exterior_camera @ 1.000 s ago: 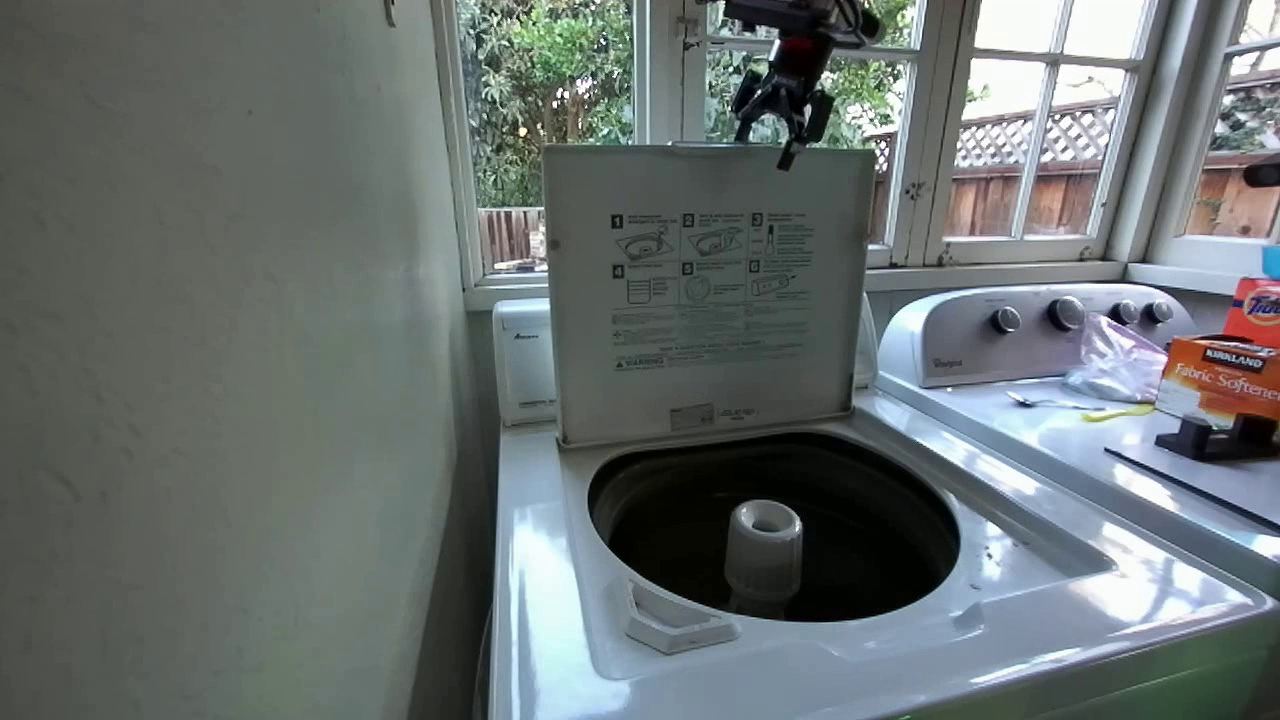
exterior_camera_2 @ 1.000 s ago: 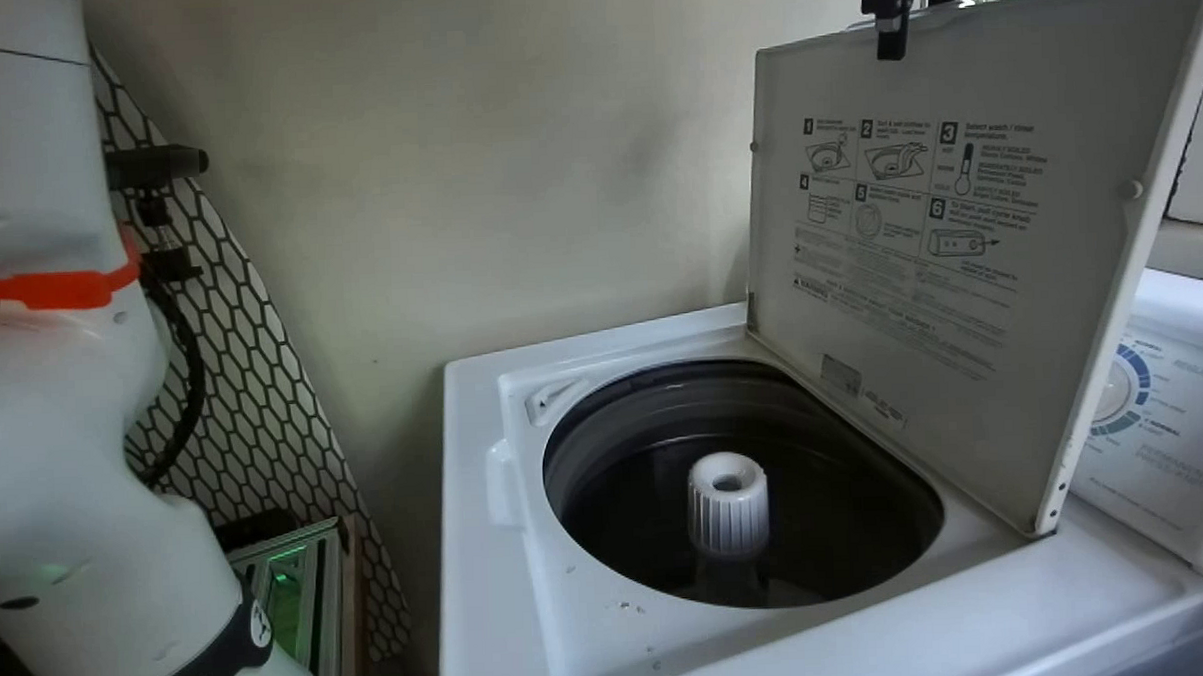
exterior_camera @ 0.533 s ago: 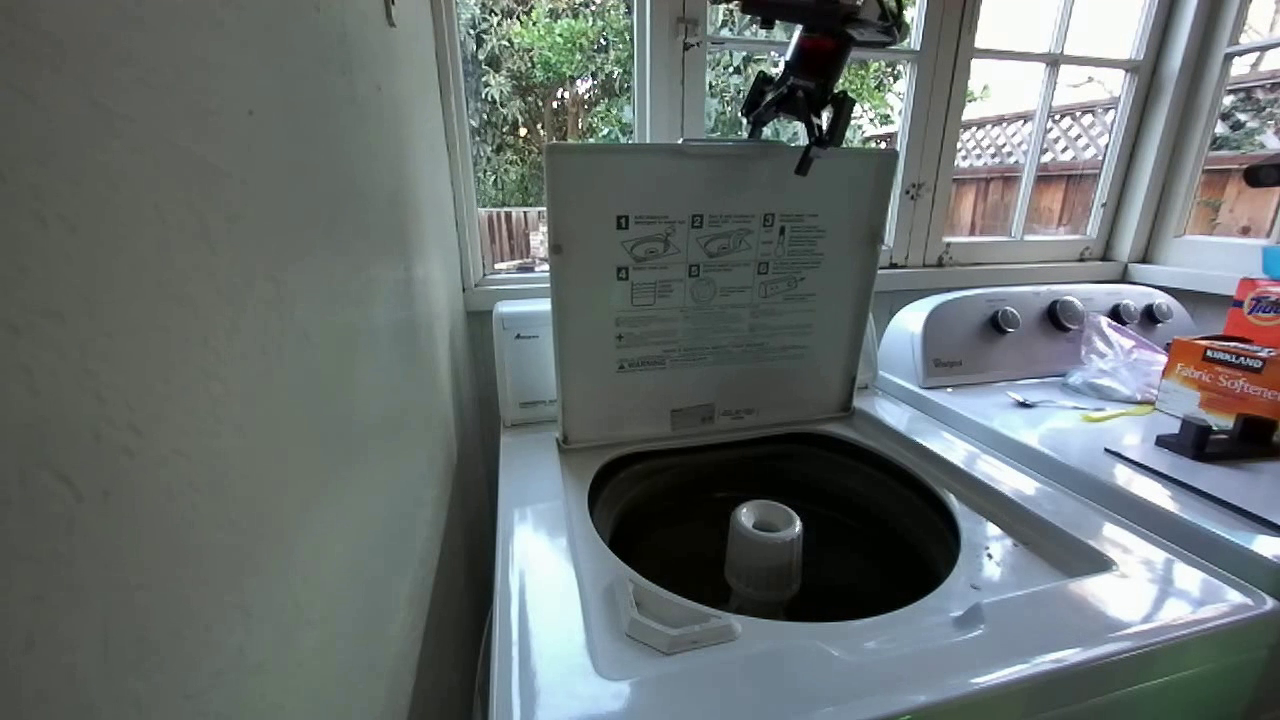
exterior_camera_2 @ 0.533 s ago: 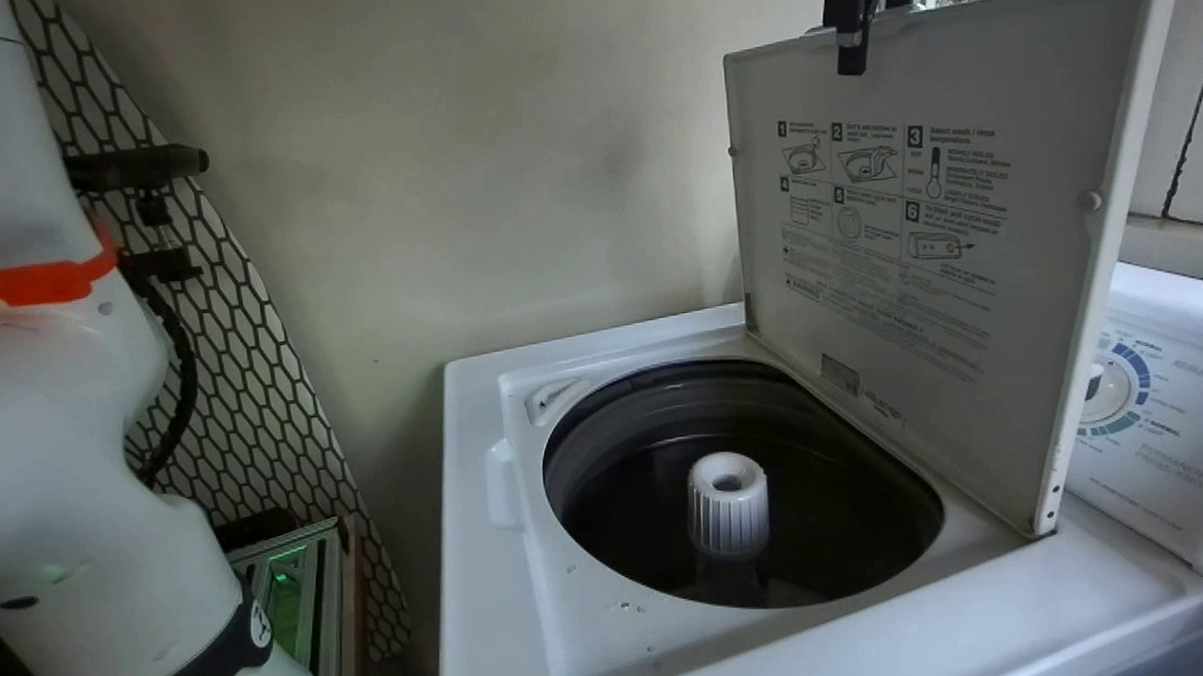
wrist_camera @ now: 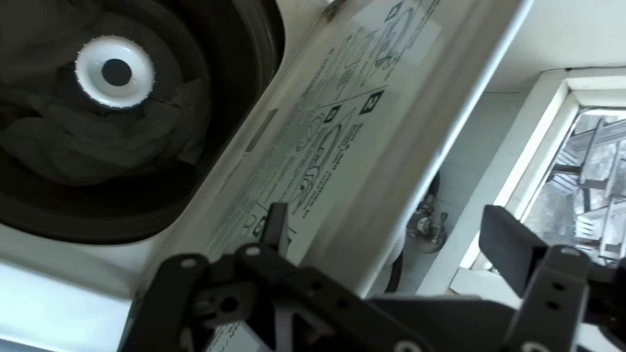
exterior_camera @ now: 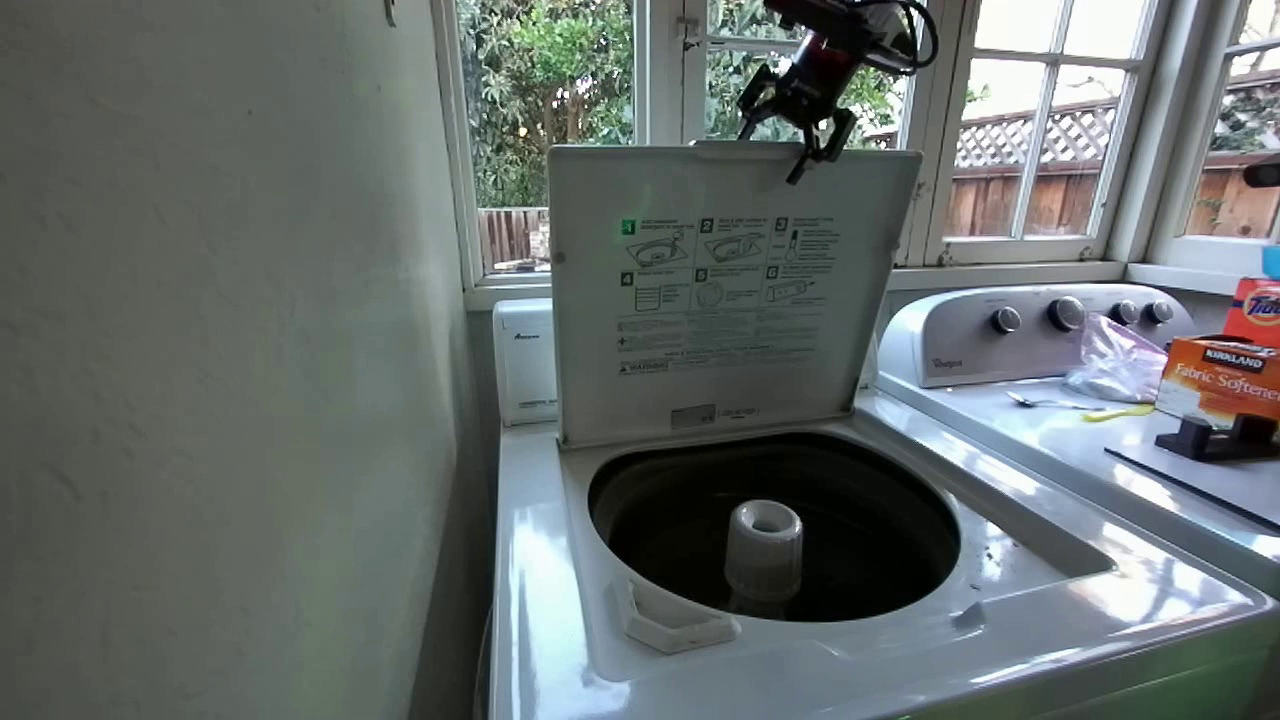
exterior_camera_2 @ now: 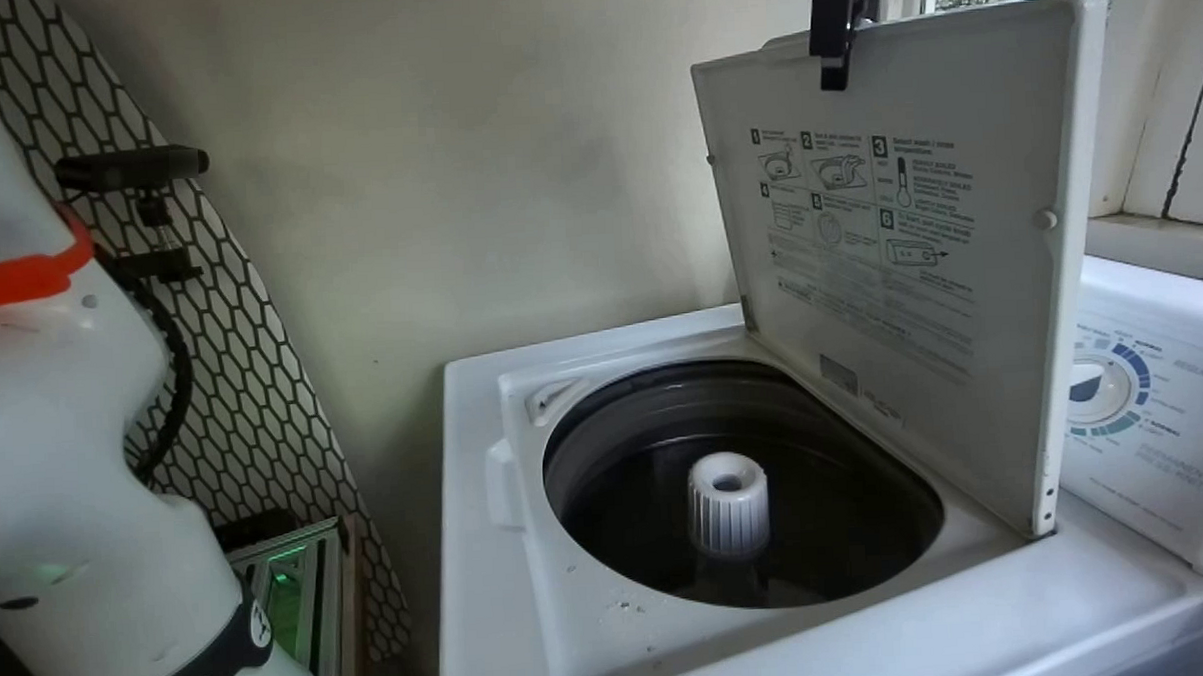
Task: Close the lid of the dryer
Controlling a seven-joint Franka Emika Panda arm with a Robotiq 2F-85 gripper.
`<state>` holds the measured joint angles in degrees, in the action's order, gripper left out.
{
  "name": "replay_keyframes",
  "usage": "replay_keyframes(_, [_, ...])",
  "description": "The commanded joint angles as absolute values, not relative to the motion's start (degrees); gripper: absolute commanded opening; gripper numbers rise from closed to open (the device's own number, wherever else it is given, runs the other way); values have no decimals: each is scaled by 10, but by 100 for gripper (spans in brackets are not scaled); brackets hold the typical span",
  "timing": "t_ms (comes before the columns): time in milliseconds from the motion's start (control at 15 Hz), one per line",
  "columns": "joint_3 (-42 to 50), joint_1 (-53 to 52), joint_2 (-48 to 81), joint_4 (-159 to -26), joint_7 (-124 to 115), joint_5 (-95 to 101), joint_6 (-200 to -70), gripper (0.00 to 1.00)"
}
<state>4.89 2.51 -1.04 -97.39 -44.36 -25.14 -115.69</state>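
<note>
The lid stands nearly upright behind the tub, the gripper spread wide astride the lid's top edge, looks like the closing pull, so next, swing it down over the tub!

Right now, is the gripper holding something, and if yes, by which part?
Nothing is clamped: the open gripper straddles the upper edge of the lid, its jaws wide apart; contact is unclear.

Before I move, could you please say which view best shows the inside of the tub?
The wrist view: it looks down into the tub, showing what looks like cloth beside the white post. Both exterior views show the tub obliquely, its bottom too dark to read.
</note>
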Motion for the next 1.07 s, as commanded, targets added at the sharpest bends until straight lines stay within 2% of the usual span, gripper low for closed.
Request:
replay_keyframes(0, [45,28,-54,-1045,-363,-321,-1209,100])
replay_keyframes(400, [49,28,-71,-1084,-258,-390,-1227,100])
replay_keyframes(1000, [66,38,-72,-1088,-121,-439,-1166,100])
